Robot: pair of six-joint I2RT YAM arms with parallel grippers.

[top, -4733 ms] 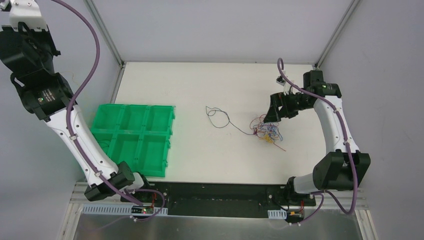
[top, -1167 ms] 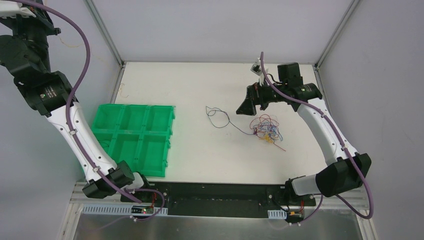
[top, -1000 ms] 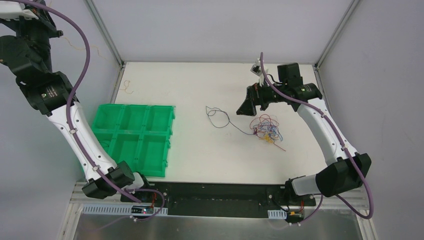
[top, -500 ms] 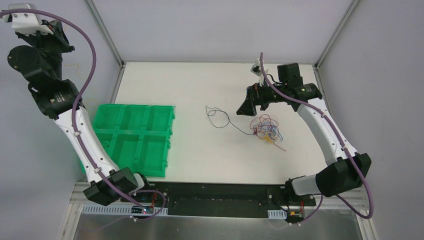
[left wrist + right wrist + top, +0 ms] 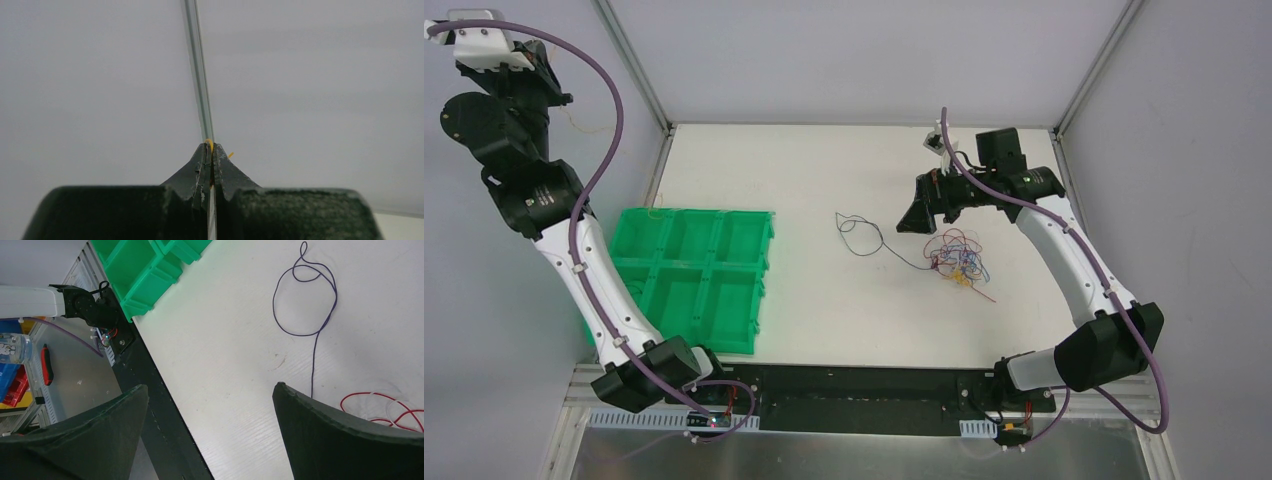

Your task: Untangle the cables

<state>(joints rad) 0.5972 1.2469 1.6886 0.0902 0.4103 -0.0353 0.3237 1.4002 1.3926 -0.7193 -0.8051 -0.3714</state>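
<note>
A tangle of thin red, blue, yellow and white cables (image 5: 959,258) lies on the white table, right of centre. A dark purple cable (image 5: 859,230) trails left from it in a loop, which also shows in the right wrist view (image 5: 305,295) beside red strands (image 5: 380,402). My right gripper (image 5: 912,218) hovers open and empty just up-left of the tangle, its jaws wide apart (image 5: 210,386). My left gripper (image 5: 557,98) is raised high at the far left, shut on a yellow cable (image 5: 209,144). A faint yellow strand (image 5: 656,210) hangs at the green tray's back rim.
A green tray of six compartments (image 5: 769,232) stands at the table's left, also in the right wrist view (image 5: 145,265). Grey walls and metal frame posts (image 5: 629,65) enclose the table. The black base rail (image 5: 864,385) runs along the near edge.
My right gripper has lifted off the tangle and shifted up-left, staying open. My left arm has swung slightly right, carrying the yellow cable from the table's left edge toward the green tray.
</note>
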